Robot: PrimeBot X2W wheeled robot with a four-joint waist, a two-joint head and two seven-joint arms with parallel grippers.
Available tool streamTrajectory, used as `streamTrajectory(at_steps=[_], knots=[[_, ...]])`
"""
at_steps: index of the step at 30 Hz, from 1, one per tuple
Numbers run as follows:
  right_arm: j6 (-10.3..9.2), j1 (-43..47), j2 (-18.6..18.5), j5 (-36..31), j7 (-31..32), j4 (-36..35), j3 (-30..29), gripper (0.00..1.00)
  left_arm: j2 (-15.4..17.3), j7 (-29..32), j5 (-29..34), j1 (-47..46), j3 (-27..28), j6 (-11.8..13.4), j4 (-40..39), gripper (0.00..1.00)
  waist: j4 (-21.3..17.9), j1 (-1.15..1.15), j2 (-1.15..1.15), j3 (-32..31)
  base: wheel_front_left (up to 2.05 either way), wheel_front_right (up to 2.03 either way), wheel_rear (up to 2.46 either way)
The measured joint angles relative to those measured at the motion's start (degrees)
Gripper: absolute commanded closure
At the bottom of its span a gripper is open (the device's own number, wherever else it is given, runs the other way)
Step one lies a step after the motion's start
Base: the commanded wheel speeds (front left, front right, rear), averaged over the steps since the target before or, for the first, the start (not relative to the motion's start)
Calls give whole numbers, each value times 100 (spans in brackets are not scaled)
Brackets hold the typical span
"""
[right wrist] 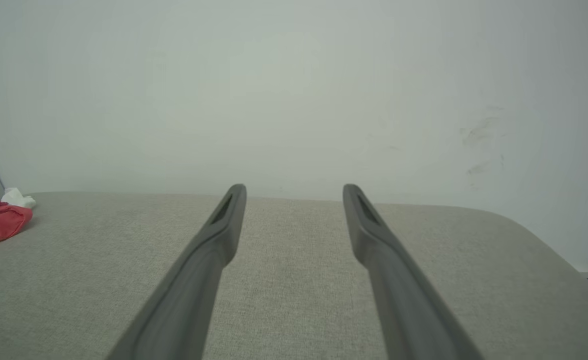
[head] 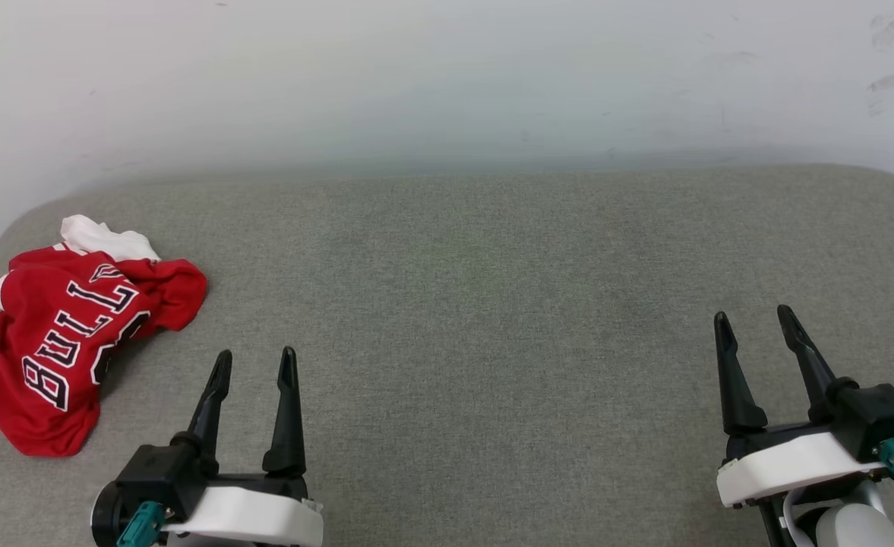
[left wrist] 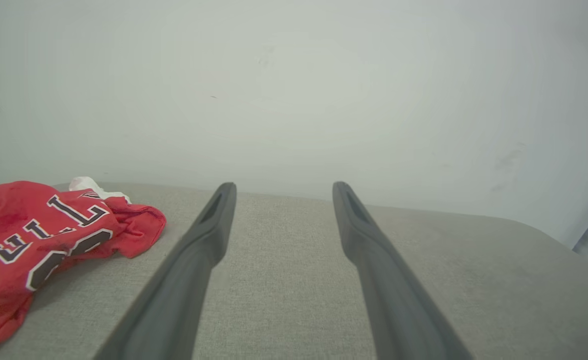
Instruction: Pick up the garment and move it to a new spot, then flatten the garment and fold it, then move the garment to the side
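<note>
So, the shirt (head: 59, 342) lies crumpled in a heap at about 9 o'clock on the grey cloth-covered table (head: 492, 304), close to its left edge, with the black lettering facing up and a white sleeve poking out on the far side. Our left tool (head: 257, 352) is at 7 o'clock, its two fingers parted a moderate way and holding nothing. Our right tool (head: 752, 311) is at 5 o'clock, well apart from the shirt, likewise parted and empty. We judge the step in hand to be the first pick-up, and the left tool suits it best, since the heap lies just toward 10 o'clock from its fingertips. To do it well, we should come down on a raised fold near the heap's middle rather than on a loose sleeve or hem, so the bundle lifts together and does not trail. We should then lift clear of the table and carry toward the bare middle, where both tools can reach to spread it.
</note>
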Motion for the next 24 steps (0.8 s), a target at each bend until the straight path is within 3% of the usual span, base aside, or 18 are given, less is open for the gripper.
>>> streamTrajectory(at_steps=[10,24], knots=[[0,-1,0,-53,-115,154,46,0,-205,-99,290,113,334,-657,385,0,-25,0,0,-16,0,0,0],[0,-3,0,-376,-214,189,67,0,-226,-212,537,116,416,-812,537,0,-30,0,0,-12,0,0,0]])
